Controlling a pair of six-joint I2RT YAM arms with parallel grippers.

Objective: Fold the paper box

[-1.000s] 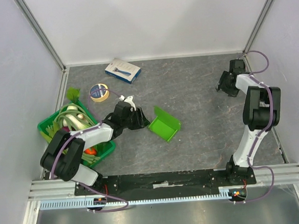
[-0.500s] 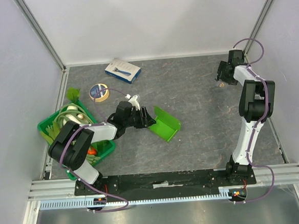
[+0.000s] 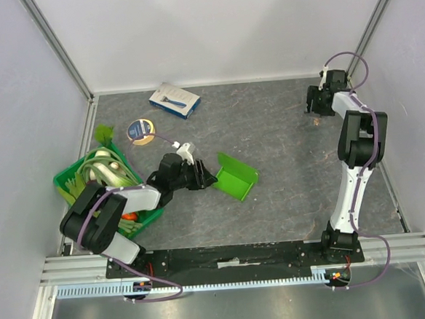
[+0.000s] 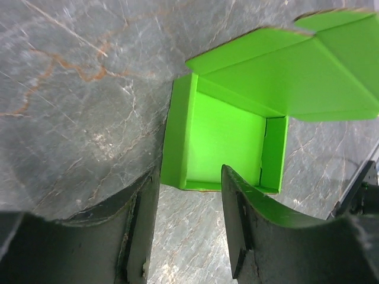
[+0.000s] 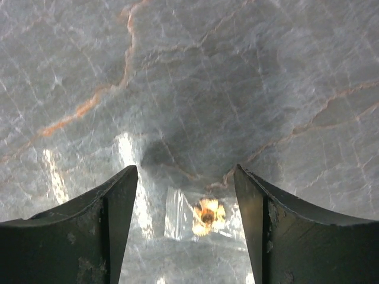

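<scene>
Box (image 3: pixel 235 176) lies just right of crate (image 3: pixel 68 180), open, flap raised. Left gripper (image 3: pixel 206 178) sits between crate and box, fingers spread, nothing pinched; box wall runs across gap just ahead. Right gripper (image 3: pixel 317 108) is far right of crate, spread, empty. Left arm nearer.

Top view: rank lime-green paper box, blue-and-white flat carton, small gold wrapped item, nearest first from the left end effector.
1. Lime-green paper box, directly ahead of the left end effector.
2. Blue-and-white flat carton, back wall.
3. Small gold wrapped item, far right side.
</scene>
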